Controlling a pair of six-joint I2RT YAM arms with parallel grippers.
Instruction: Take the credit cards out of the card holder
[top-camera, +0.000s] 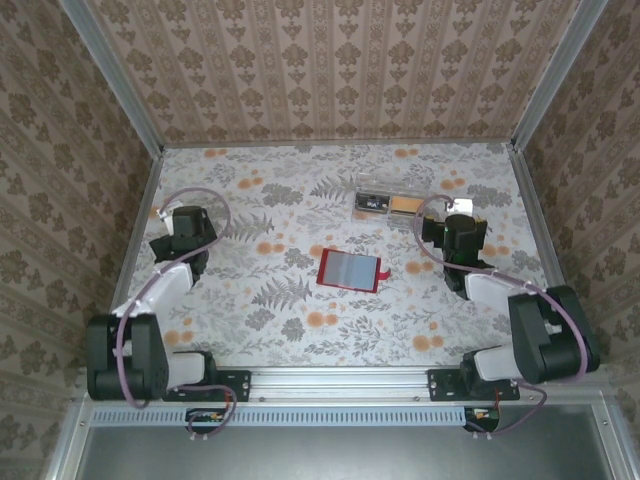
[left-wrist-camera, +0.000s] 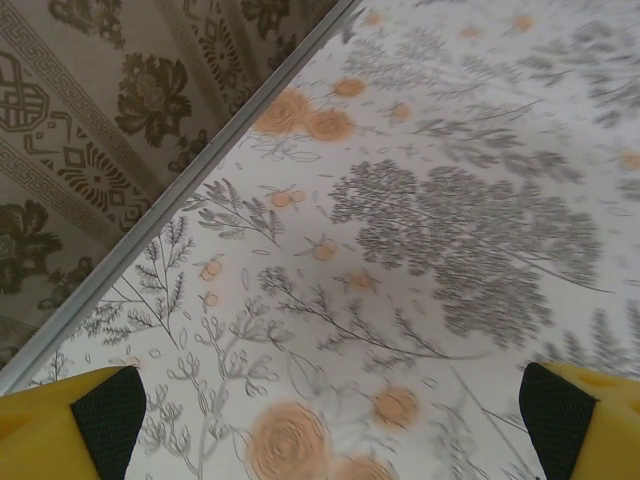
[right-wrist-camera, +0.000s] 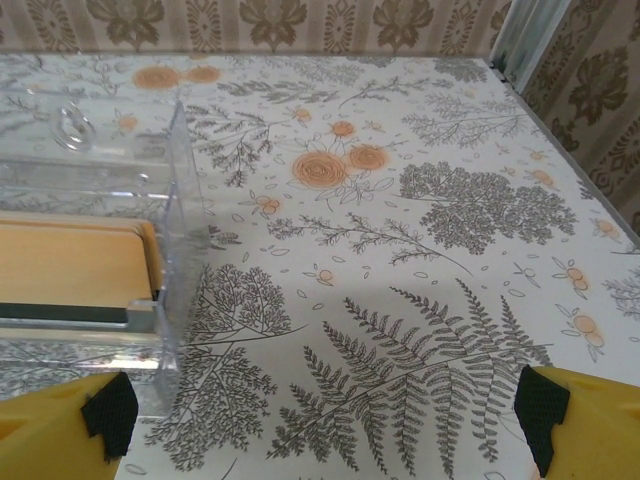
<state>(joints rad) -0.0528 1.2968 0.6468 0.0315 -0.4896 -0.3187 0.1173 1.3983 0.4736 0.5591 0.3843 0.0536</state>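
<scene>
The card holder (top-camera: 349, 269) lies open and flat in the middle of the table, red-edged with grey-blue pockets facing up and its small red tab (top-camera: 383, 272) at the right. Two credit cards rest in a clear plastic box (top-camera: 400, 203) behind it: a dark card (top-camera: 372, 203) and a tan card (top-camera: 405, 205). The tan card (right-wrist-camera: 70, 265) also appears in the right wrist view, inside the box's clear wall (right-wrist-camera: 178, 200). My right gripper (top-camera: 455, 222) (right-wrist-camera: 328, 415) stands open just right of the box, holding nothing. My left gripper (top-camera: 178, 222) (left-wrist-camera: 330, 420) is open over bare tablecloth at the far left.
The floral tablecloth (top-camera: 300, 310) is fenced by patterned walls with a metal rail (left-wrist-camera: 180, 200) along the left edge. A back right corner post (right-wrist-camera: 520, 40) stands beyond the right gripper.
</scene>
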